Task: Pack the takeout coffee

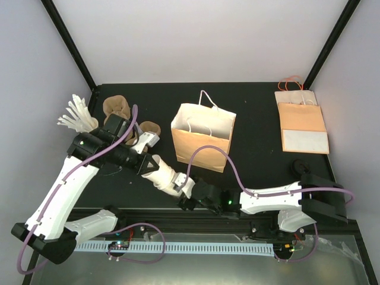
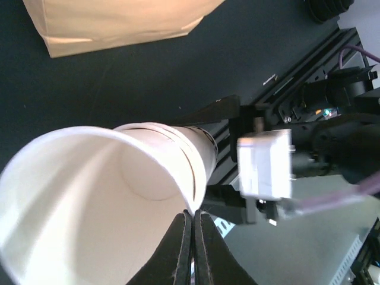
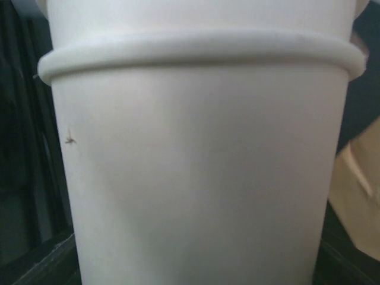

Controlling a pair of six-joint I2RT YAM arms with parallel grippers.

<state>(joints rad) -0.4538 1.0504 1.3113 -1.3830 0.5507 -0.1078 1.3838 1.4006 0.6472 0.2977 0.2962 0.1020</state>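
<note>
Takeout coffee: the takeout coffee (image 1: 301, 165) stands at about 3 o'clock on the surface, well apart from both pincers. From above only its round black lid shows, and the cup under it cannot be made out.
Surface: a dark matte surface (image 1: 255, 119) carries everything.
Brown bag: a tall open brown paper bag with white string handles (image 1: 199, 145) stands near the centre, toward 12 o'clock, with its mouth facing up.
Cup stack: a stack of plain lidless white paper cups (image 1: 167, 178) is held lying sideways above the surface, at 7 o'clock from the brown bag. Its open mouth faces the left arm.
Left pincer: the left pincer (image 2: 193, 215) is clenched on the rim wall of the outermost cup in the stack.
Right pincer: the right pincer (image 1: 189, 200) sits at the narrow end of the stack with a dark finger on either side. Whether it presses the cups cannot be told, since white cup wall fills the right wrist view.
Flat bag: a second brown paper bag with orange handles (image 1: 303, 119) lies flat at 2 o'clock.
Stirrers: a bunch of white stirrers (image 1: 76, 116) fans out at 10 o'clock.
Carriers: brown moulded cup carriers (image 1: 117, 107) sit just beside the stirrers, partly hidden by the left arm.
</note>
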